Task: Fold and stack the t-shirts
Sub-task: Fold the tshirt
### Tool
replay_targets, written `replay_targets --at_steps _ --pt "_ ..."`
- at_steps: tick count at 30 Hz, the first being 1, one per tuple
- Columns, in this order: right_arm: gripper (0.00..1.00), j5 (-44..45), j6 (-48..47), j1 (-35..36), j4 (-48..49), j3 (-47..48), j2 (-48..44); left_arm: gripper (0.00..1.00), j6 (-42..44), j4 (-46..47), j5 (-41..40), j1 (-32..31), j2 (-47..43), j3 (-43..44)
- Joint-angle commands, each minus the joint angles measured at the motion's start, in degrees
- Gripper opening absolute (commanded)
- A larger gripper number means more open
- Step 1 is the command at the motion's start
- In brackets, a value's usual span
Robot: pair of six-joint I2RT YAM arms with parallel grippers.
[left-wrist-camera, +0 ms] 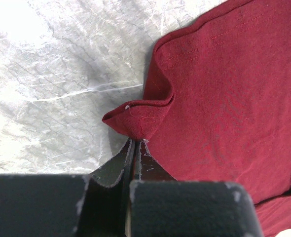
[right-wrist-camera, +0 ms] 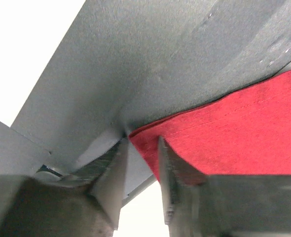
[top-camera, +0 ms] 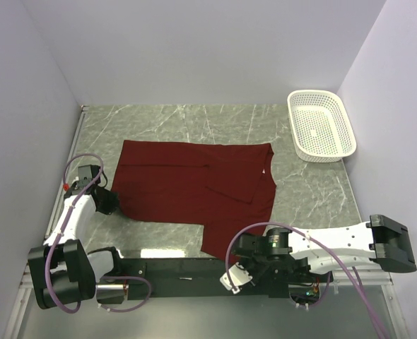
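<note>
Grey marble tabletop [top-camera: 166,123], plain pale walls [top-camera: 194,49]

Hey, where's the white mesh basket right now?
In the top view, the white mesh basket sits at the far right corner of the table, right of the maroon t-shirt and clear of it.

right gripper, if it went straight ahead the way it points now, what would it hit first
The t-shirt: its corner sits right between the open fingers of the right gripper, so cloth comes first. Behind that is a dark grey panel, though the wrist view does not show how far back it lies.
</note>
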Motion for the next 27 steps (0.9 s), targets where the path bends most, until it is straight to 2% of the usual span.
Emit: replay_targets --at_steps 1,5,6,8,9,12,16,18,20,22,27 --pt "0.35 0.7 0.9 0.7 2.0 0.1 1.2 0.02 0.9 1.2 0.4 0.2 -0.6 -0.2" --pt "0.22 1.7 1.6 0.8 2.8 0.1 1.7 0.02 1.0 1.4 0.6 0.2 -0.3 -0.2" --pt "0.13 2.0 1.7 0.7 2.9 0.0 1.5 0.02 1.0 1.4 0.7 0.2 -0.4 -0.2" --pt "0.07 2.7 2.2 0.7 3.6 -0.1 1.0 0.02 1.0 1.5 0.8 0.2 -0.5 -0.2" --pt "0.00 2.8 2.5 0.6 3.8 0.1 0.3 0.02 1.1 1.5 1.0 0.2 -0.6 -0.2" --pt "0.00 2.8 3.0 -1.9 3.3 0.9 -2.5 0.02 1.3 1.3 1.4 0.2 -0.8 -0.2" --pt "0.00 -3.4 2.7 -13.9 0.4 6.5 -7.6 0.02 1.0 1.0 1.6 0.3 -1.5 -0.1" --pt "0.00 -7.7 1.8 -23.3 -0.4 8.4 -10.7 0.02 0.7 1.3 1.9 0.4 -1.6 -0.2" --pt "0.00 -10.0 4.5 -29.3 2.8 9.8 -12.2 0.02 0.4 2.1 2.3 0.4 -0.8 -0.4" --pt "0.00 -8.5 8.4 -31.9 5.6 10.7 -13.1 0.02 0.0 2.9 3.6 0.4 0.5 -0.3" --pt "0.00 -10.7 15.2 -44.4 11.5 14.7 -9.7 0.01 -0.3 4.2 5.3 0.4 2.8 2.2"
